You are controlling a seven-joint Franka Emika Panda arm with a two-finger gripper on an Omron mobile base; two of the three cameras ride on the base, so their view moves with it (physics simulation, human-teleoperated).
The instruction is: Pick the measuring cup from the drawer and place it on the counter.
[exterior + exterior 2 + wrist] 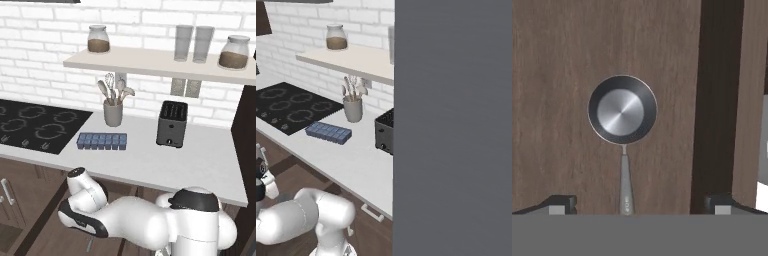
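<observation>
Black stovetop (35, 127) with ring markings, set at the left end of the counter (200, 160), a long pale grey-white worktop slab with a thin edge. Blue ice-cube tray (101, 141), lying flat just right of the stovetop. Grey crock of spoons and a whisk (113, 111), standing behind the tray, against the white brick wall. Dark boxy toaster (172, 124), upright, further right. Pale shelf board (165, 64) above, carrying a brown-filled jar (98, 39), two tall clear glasses (194, 44) and a second jar (234, 52). Small shiny grey metal measuring cup (622, 109) with a long, thin, straight handle, lying on the dark brown wooden floor of the drawer (557, 100), bowl upward, handle pointing toward the hand camera. Gripper (641, 204), two dark tips spread wide to either side of the handle's end, released, grasping nothing, apparently clear of the cup. Status, as judged: drawer stands open and the hand is lined up over the cup; descent, closing on the handle or bowl, lifting out and setting down on the counter all remain.
</observation>
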